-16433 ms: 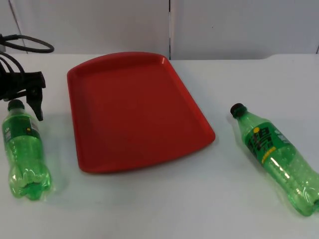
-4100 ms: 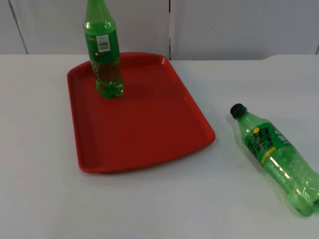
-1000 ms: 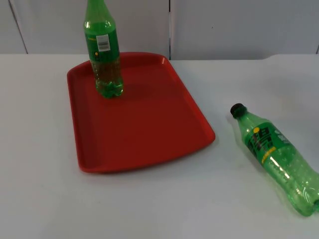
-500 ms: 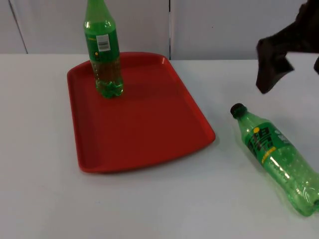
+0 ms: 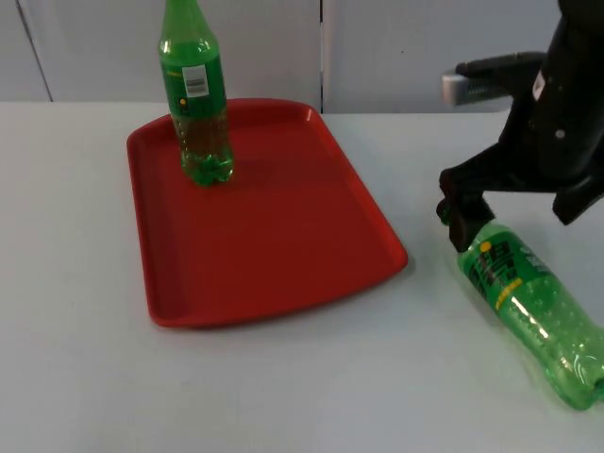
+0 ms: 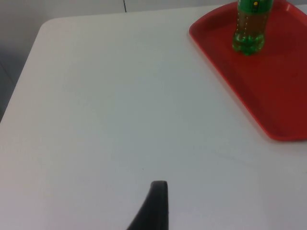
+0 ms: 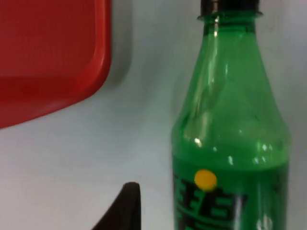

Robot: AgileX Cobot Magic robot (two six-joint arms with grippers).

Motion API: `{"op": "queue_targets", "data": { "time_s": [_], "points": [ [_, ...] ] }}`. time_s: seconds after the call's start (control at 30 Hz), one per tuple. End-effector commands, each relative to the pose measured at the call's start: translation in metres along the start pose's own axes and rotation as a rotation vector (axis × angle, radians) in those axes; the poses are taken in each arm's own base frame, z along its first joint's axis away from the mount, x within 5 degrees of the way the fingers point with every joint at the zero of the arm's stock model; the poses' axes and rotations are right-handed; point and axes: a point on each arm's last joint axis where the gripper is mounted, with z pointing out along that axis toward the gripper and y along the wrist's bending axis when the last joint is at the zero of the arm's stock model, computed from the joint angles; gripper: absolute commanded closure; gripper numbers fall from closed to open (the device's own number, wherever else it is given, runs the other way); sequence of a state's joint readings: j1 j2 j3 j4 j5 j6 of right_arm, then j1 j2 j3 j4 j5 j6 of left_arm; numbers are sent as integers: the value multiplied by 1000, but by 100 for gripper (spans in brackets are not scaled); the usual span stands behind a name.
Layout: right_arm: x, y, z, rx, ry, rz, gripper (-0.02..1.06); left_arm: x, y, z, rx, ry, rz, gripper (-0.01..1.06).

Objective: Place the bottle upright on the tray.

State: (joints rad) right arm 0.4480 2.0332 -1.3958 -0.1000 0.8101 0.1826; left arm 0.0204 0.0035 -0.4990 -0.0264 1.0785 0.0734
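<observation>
One green bottle [image 5: 196, 104] [image 6: 249, 28] stands upright at the back left of the red tray [image 5: 283, 236] [image 6: 268, 86]. A second green bottle [image 5: 528, 302] [image 7: 230, 143] with a black cap lies on the table right of the tray [image 7: 53, 52], cap towards it. My right gripper [image 5: 514, 215] is open and hangs low over this bottle's neck. One of its fingertips [image 7: 127, 206] sits beside the bottle's shoulder, apart from it. My left gripper waits over bare table left of the tray, with one black fingertip [image 6: 156, 206] showing.
The white table [image 5: 283, 396] runs wide in front of the tray and to its left. The grey partition wall [image 5: 425, 47] closes the back. The table's left edge [image 6: 29, 62] is near the left arm.
The right arm has come in from the upper right and dropped over the lying bottle's neck. Earlier, the left bottle went from the table onto the tray, and the left arm withdrew.
</observation>
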Motion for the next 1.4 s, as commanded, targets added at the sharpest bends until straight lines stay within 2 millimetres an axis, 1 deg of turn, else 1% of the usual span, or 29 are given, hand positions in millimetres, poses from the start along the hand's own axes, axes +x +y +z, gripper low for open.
{"op": "queue_targets", "data": {
  "time_s": [0.0, 0.03, 0.07, 0.2, 0.23, 0.4, 0.53, 0.73, 0.93, 1.03, 1.17, 1.2, 1.23, 1.3, 1.33, 1.37],
  "points": [
    [-3, 3, 5, -2, -17, 15, -1, 1, -1, 1, 16, -3, -3, 22],
    [-3, 3, 11, -3, -13, 31, -1, 1, -1, 1, 16, -3, -3, 22],
    [-3, 3, 11, -3, -13, 31, -1, 1, -1, 1, 16, -3, -3, 22],
    [-1, 5, 34, 0, 21, 41, 0, 1, -1, 1, 16, -3, -3, 22],
    [-1, 5, 34, 0, 21, 41, 0, 1, -1, 1, 16, -3, -3, 22],
    [7, 6, 54, -12, -6, 46, 0, 1, -1, 1, 16, -3, -3, 22],
    [12, 5, 61, -13, -9, 53, 0, 1, -1, 1, 16, -3, -3, 22],
    [11, 4, 66, -6, -27, 52, 0, 1, -1, 1, 16, -3, -3, 22],
    [14, 5, 78, -4, -5, 60, 0, 1, -1, 1, 16, -3, -3, 22],
    [15, 5, 78, -4, 1, 61, 0, 1, -1, 1, 16, -3, -3, 22],
    [16, 5, 78, -3, 17, 67, 5, 1, -1, 1, 16, -3, -3, 22],
    [16, 5, 78, -3, 17, 67, 5, 1, -1, 1, 16, -3, -3, 22],
    [17, 5, 78, -2, 23, 67, 8, 1, -1, 1, 16, -3, -3, 22],
    [18, 4, 78, 3, 34, 74, 24, 1, -1, 1, 16, -3, -3, 22],
    [18, 4, 78, 5, 38, 73, 35, 1, -1, 1, 16, -3, -3, 22],
    [19, 4, 78, 6, 43, 73, 54, 1, -1, 1, 16, -3, -3, 22]
  ]
}}
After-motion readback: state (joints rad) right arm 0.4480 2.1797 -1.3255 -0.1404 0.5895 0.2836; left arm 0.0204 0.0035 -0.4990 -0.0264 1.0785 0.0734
